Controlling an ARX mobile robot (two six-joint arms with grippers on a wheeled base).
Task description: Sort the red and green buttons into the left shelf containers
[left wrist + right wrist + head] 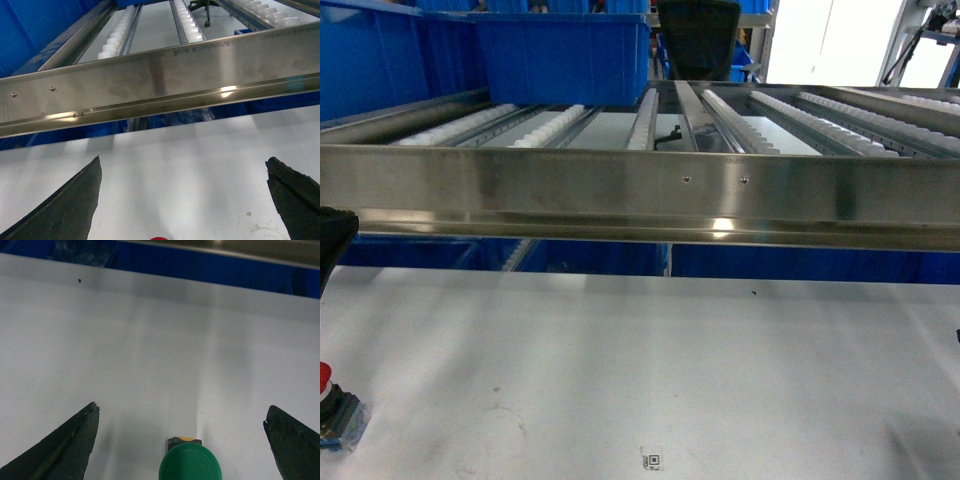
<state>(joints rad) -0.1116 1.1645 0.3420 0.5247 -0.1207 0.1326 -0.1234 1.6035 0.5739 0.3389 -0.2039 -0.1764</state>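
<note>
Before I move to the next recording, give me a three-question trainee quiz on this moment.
1. True or false: the right gripper is shut on the green button.
2. In the head view, where does the red button sit on the white table? A far right, B lower left edge, C centre.
3. Fill in: the blue tub stands on the ____ shelf.

Key: 1 false, both grippers are open and the button sits free between the right one's fingers; 2 B; 3 roller.
</note>
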